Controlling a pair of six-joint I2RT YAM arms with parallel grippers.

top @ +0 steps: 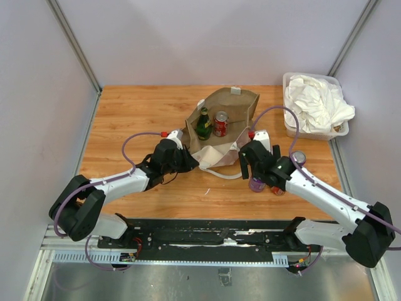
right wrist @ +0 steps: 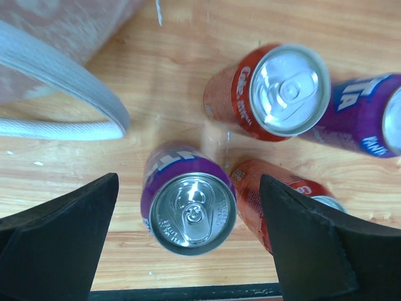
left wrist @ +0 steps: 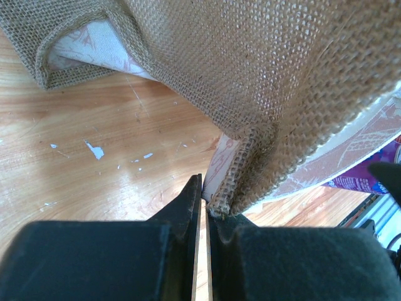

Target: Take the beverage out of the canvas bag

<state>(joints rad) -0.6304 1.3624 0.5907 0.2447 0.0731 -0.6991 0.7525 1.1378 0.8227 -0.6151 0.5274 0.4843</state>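
The tan canvas bag (top: 233,106) stands open at the table's centre, holding a green bottle (top: 203,124) and a red can (top: 220,123). My left gripper (top: 191,160) is shut on the bag's near rim; in the left wrist view the burlap edge (left wrist: 241,182) is pinched at the tips of my gripper (left wrist: 205,202). My right gripper (right wrist: 188,207) is open, its fingers standing apart on either side of an upright purple can (right wrist: 191,210) on the wood. In the top view that gripper (top: 253,174) hangs over the purple can (top: 256,184), right of the bag.
Close around the purple can stand a red can (right wrist: 276,94), another purple can (right wrist: 376,116) and a second red can (right wrist: 276,188). The bag's white handle (right wrist: 62,94) loops on the table in front of it. A clear bin of white cloths (top: 316,106) sits back right.
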